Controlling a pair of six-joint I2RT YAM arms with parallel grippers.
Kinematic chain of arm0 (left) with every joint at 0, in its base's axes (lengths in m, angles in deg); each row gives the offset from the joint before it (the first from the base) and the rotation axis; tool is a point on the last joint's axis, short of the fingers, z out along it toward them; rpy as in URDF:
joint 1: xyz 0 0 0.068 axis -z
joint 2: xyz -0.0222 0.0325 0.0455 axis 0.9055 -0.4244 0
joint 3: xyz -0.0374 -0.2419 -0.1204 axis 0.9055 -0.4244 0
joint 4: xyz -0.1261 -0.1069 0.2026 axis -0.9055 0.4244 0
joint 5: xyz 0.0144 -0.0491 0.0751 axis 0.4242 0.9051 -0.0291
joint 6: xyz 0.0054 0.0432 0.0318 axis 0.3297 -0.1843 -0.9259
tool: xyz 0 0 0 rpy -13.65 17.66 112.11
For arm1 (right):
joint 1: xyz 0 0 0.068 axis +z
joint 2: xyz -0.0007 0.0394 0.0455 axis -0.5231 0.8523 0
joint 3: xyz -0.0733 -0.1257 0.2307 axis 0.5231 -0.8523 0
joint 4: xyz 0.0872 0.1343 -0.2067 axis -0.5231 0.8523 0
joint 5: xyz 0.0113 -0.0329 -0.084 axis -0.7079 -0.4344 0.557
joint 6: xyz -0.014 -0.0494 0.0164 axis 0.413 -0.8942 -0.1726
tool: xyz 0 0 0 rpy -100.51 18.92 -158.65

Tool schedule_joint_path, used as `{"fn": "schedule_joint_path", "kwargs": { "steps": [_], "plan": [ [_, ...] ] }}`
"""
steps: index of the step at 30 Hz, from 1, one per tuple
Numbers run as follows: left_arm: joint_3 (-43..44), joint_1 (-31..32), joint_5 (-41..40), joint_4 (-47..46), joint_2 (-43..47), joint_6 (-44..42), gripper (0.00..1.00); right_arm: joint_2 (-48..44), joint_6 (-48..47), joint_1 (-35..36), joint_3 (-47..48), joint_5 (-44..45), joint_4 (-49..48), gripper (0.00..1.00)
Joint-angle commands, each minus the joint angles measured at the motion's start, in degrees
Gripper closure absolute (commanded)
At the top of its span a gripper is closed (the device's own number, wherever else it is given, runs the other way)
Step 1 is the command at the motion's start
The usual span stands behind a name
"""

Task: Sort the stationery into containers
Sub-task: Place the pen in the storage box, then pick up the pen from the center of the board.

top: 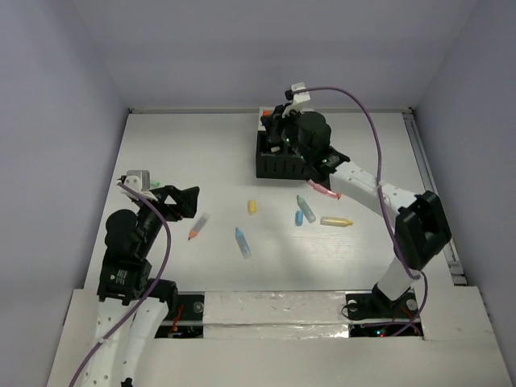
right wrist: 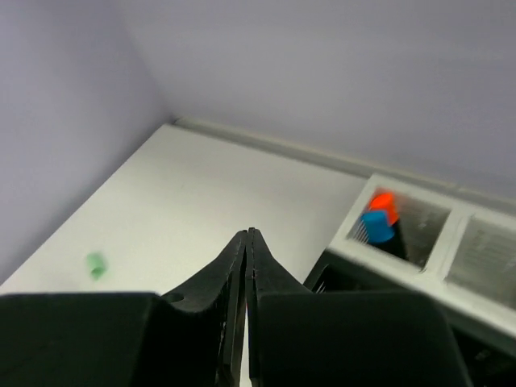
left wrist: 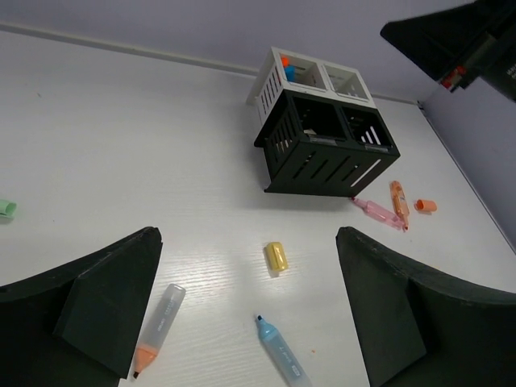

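Observation:
The organizer stands at the far middle, its black part (top: 280, 165) in front of its white part (top: 264, 118); the left wrist view shows both the black part (left wrist: 322, 161) and the white part (left wrist: 313, 74). An orange-capped and a blue-capped marker (right wrist: 379, 218) stand in one white compartment. My right gripper (right wrist: 247, 235) is shut with nothing visible between its fingers, above the organizer (top: 276, 129). My left gripper (top: 187, 201) is open and empty, above loose stationery: an orange-tipped highlighter (left wrist: 159, 322), a blue highlighter (left wrist: 282, 351) and a small yellow cap (left wrist: 276, 256).
A pink highlighter (left wrist: 377, 213), an orange marker (left wrist: 397, 200) and an orange cap (left wrist: 426, 205) lie right of the organizer. Two bluish highlighters (top: 303, 211) and a yellow one (top: 336, 221) lie mid-table. A small green piece (left wrist: 6, 208) lies at the far left.

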Motion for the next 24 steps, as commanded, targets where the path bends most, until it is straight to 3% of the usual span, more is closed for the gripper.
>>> {"fn": "schedule_joint_path", "kwargs": {
  "steps": [1,10,18,22,24],
  "plan": [
    [-0.5,-0.4,0.6,-3.2,1.1,-0.3,0.13,-4.4,5.6,1.9,-5.4,-4.3,6.6,0.95],
    [-0.8,-0.4,2.5,-3.8,2.2,-0.2,0.26,-13.8,7.8,6.9,-17.2,-5.9,19.3,0.99],
    [-1.0,0.8,3.4,-4.0,3.3,0.0,0.33,-19.7,10.2,6.9,-24.4,12.9,33.5,0.93],
    [-1.0,2.0,3.4,-3.9,3.5,-0.1,0.34,-19.4,13.5,0.8,-27.2,12.5,35.6,0.89],
    [-0.9,2.0,3.3,-3.8,3.6,-0.1,0.34,-20.3,15.0,-5.8,-29.4,8.4,34.2,0.87]
  ]
}}
